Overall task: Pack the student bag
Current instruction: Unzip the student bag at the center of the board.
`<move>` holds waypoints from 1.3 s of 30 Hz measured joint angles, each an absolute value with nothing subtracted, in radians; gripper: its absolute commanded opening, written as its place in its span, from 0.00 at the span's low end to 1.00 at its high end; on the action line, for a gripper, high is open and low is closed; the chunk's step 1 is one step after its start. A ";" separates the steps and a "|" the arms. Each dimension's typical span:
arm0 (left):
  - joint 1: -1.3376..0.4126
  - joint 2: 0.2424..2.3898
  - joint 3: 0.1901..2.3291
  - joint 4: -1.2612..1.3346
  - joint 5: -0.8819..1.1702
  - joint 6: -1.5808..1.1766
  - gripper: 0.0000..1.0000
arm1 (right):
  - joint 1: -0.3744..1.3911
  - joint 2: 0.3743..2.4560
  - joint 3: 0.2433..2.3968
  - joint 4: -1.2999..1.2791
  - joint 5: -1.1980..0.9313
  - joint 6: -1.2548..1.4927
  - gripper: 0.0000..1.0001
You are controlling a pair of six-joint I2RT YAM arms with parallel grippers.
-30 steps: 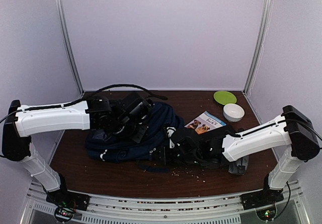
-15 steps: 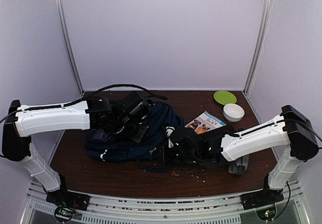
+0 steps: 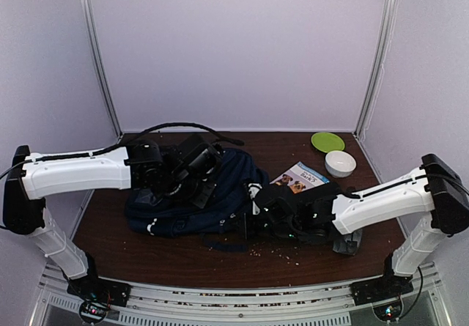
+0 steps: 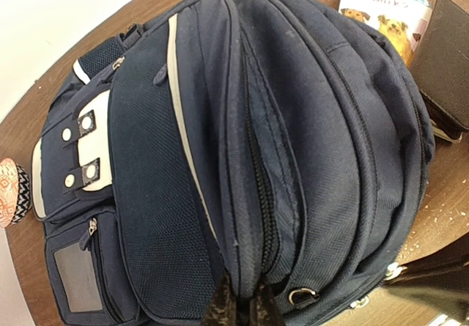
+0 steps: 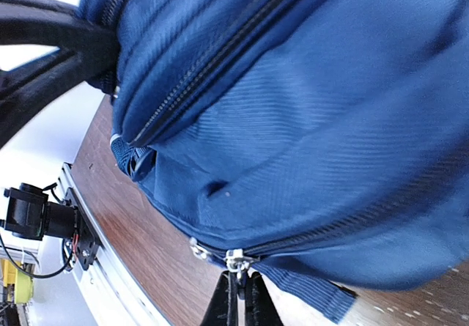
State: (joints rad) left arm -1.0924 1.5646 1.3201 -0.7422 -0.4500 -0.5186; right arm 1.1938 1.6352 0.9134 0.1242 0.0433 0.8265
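bag (image 3: pixel 198 205): flat on worktop (image 3: pixel 110 231), centre-left | left fingers (image 4: pixel 220 311): clenched on bag's top fold | right fingers (image 5: pixel 223 302): now pinched on zip pull (image 5: pixel 235 258) (parted a second ago) | meaning: grip secured, zip can be drawn next

Student bag (image 3: pixel 236 187) blocks mid-table ahead of me. Booklet (image 3: pixel 299 177), bowl (image 3: pixel 340 163), plate (image 3: pixel 327 141) crowd the back right. My open lane: tabletop (image 3: pixel 102 232) front left.

White arms (image 3: pixel 77 171), black joints (image 3: pixel 18 194).
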 measured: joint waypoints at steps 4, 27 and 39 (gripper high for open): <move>-1.094 1.565 1.320 -0.741 -0.456 -0.522 0.00 | 1.191 1.552 0.877 0.081 0.078 0.805 0.00; -1.130 1.496 1.180 -0.488 -0.388 -0.409 0.00 | 0.967 1.346 0.767 -0.057 0.113 0.729 0.00; -1.153 1.497 1.143 -0.475 -0.385 -0.358 0.00 | 1.011 1.300 0.713 -0.072 0.089 0.674 0.00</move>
